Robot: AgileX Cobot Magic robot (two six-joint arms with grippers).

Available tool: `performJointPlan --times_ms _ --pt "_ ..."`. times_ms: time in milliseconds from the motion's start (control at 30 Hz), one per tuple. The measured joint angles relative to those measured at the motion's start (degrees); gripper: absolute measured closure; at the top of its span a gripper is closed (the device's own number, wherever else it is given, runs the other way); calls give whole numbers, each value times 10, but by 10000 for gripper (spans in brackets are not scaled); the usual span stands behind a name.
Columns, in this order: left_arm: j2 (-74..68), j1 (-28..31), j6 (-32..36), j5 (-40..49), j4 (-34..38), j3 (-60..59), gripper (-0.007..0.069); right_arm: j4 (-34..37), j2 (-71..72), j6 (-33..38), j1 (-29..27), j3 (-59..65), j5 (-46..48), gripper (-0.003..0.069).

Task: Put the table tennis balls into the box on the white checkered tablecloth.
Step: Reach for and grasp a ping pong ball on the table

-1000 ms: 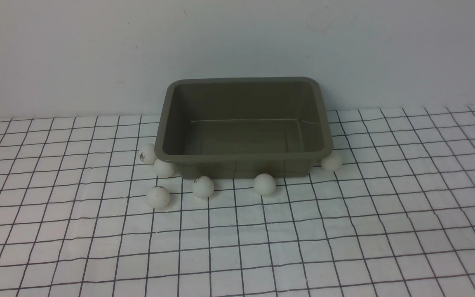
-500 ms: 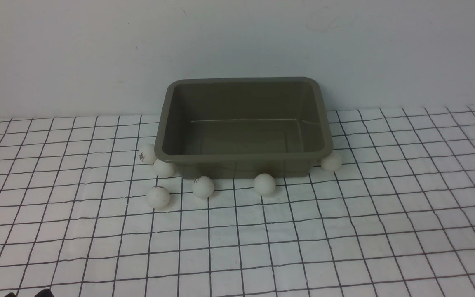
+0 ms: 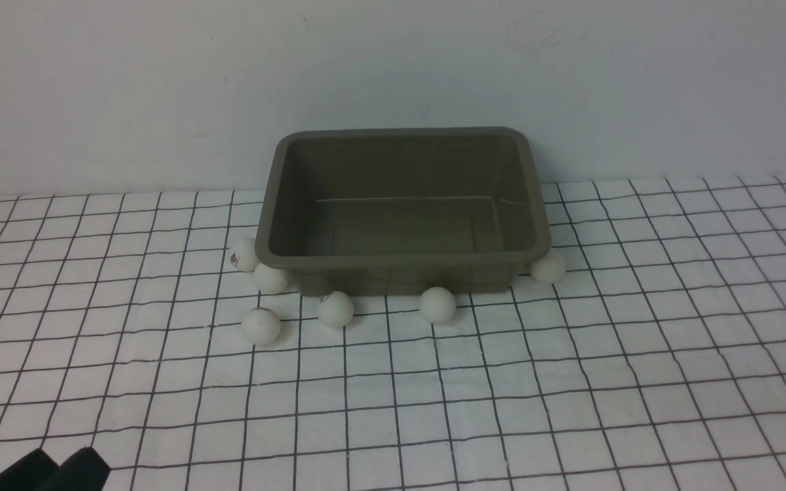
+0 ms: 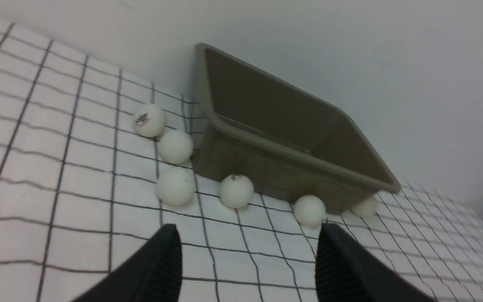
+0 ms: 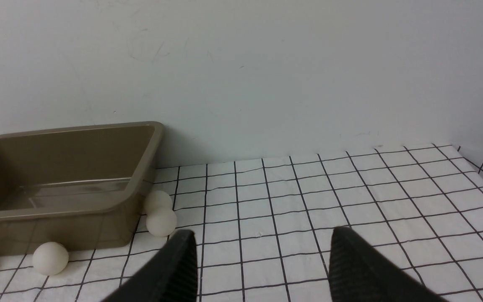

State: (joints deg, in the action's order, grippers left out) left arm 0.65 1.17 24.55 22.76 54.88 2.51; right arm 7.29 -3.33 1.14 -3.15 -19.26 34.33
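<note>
Your left hand [image 4: 248, 230] is well above the near left corner of the white checkered tablecloth [image 3: 570, 409]. Its fingers are spread wide with nothing between them. Your right hand [image 5: 262, 235] is out of the front view, but its own camera shows its fingers parted and empty over bare cloth.

The box [image 3: 400, 259] stands at the far middle of the cloth, close to the wall [image 3: 161, 82]. It is empty, so none of the table tennis balls [image 3: 271, 278] is in it yet. Six show from the front, all on the cloth around the box's near side:
- Two are tucked at its left corner.
- The loose ball [image 3: 261, 325] stands clear in front of that pair.
- The marked ball [image 3: 336, 309] and another are just before the front wall.
- The corner ball [image 3: 548, 266] is at the right end, and the right wrist view shows a second one just beside it.

What matters for your next move is that the left cluster lies ahead and to the right of your left hand, which is the nearer arm to it. The right-corner pair lies ahead and to the left of your right hand. A ball has no long axis, so any closing direction will probably do for the loose ball. The balls by the box likely need fingers closing along the wall.
</note>
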Motion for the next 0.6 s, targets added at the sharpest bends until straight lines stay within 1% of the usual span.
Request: performJointPlan --times_ms 100,167,300,367,400,500,533,600 --pt "-9 0 27 31 0 29 230 4 0 6 0 0 0 269" --pt "-29 0 40 49 0 48 230 17 0 23 0 0 -1 269" --pt "-114 0 81 105 -33 108 230 80 0 121 0 0 -2 269" --pt "-160 0 97 125 -71 151 230 118 0 172 0 0 -2 269" --pt "-170 0 99 128 -84 165 230 127 0 182 0 0 -2 269" --pt "-215 0 102 133 -134 209 230 189 0 237 0 0 -2 269" --pt "-230 0 101 135 -162 227 230 235 0 264 0 0 -2 269" --pt "-260 0 89 141 -210 251 230 294 -5 303 0 -2 8 269"
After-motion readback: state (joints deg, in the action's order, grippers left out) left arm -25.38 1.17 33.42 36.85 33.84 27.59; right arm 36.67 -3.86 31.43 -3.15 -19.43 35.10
